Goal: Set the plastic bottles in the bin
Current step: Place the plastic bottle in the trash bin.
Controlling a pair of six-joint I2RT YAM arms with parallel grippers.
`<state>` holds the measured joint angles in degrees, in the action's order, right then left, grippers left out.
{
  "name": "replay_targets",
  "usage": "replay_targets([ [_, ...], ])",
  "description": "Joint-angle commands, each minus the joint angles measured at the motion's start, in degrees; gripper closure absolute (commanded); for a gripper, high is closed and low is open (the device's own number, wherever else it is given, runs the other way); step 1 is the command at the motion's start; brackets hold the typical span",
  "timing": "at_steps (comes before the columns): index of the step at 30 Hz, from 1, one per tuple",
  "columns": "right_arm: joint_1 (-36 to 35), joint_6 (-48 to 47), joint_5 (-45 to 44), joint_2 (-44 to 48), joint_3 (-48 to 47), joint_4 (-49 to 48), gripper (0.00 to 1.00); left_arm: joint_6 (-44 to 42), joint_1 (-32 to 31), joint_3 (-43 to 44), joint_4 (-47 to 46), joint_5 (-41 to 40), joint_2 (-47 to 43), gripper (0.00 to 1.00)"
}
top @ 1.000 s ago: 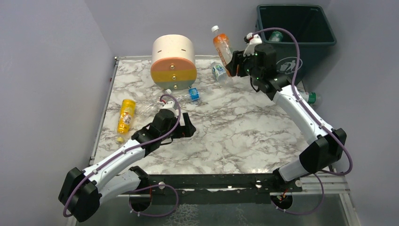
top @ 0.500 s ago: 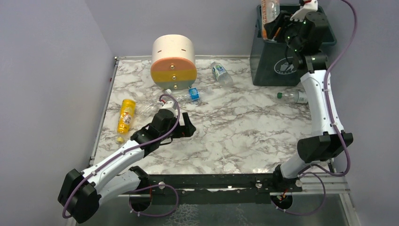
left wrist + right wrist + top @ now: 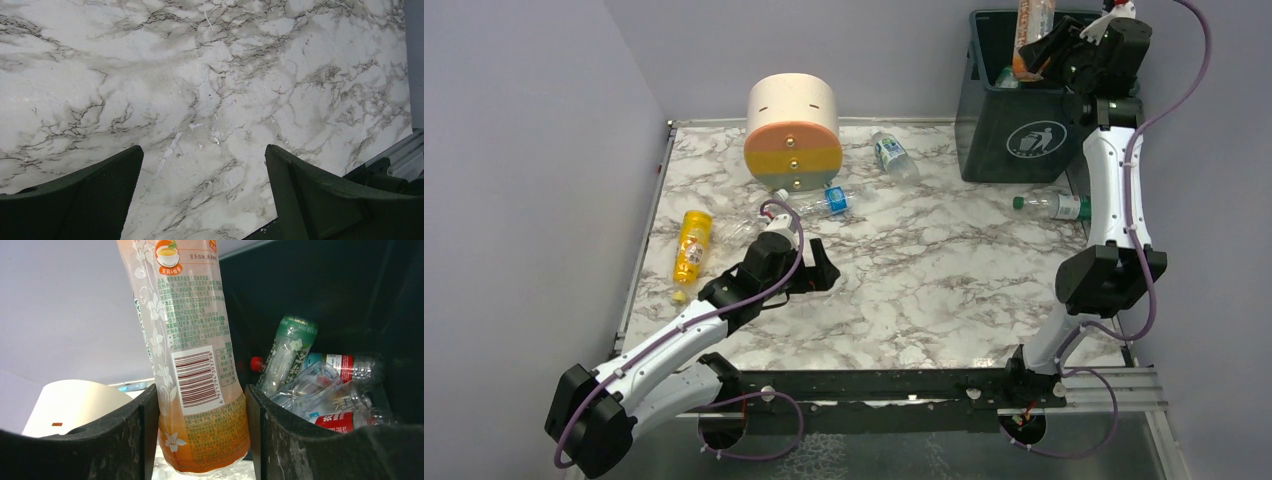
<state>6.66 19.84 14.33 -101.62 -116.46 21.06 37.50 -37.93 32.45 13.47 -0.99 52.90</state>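
Over the bin (image 3: 984, 140), pinches an orange bottle (image 3: 192, 340) in the right gripper (image 3: 199, 435), holds the left gripper (image 3: 202, 195) spread above the table (image 3: 200, 75).

We find the bin (image 3: 1009, 140) at the bench's (image 3: 944, 280) far right corner, with several bottles (image 3: 310, 380) lying inside. Another bottle (image 3: 1032, 25) hangs above its rim between the right gripper's (image 3: 197, 405) jaws. Left of the bin stands the drawer unit (image 3: 792, 130). Four loose bottles (image 3: 890, 155), perhaps five, lie across the bench, one just before the bin.

Orange tea bottle (image 3: 195, 365): barcode w/ digits starting 6 921294, small Chinese print. Bin (image 3: 994, 140) front: white litter-person sign.
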Motion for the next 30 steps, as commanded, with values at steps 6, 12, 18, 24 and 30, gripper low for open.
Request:
replay_targets([
  [6, 1.3, 4.5, 6.1, -5.5, -4.8, -2.5, 0.42, 0.3, 0.1, 1.0, 1.0, -0.8, -1.2, 0.01],
  [12, 1.5, 6.3, 7.7, -9.4, -8.5, -2.8, 0.42, 0.3, 0.1, 1.2, 1.3, -1.0, -1.2, 0.01],
  [18, 1.7, 7.1, 9.0, -12.5, -12.1, -2.1, 0.41, 0.3, 0.2, 1.2, 1.5, -1.4, -1.3, 0.01],
  [24, 1.7, 7.0, 8.8, -12.8, -11.5, -1.6, 0.25, 0.2, 0.1, 1.1, 1.2, -1.5, -0.6, 0.01],
  [30, 1.7, 6.7, 8.4, -10.7, -9.5, -2.2, 0.18, 0.1, 0.1, 1.4, 0.6, -1.3, 0.4, 0.01],
])
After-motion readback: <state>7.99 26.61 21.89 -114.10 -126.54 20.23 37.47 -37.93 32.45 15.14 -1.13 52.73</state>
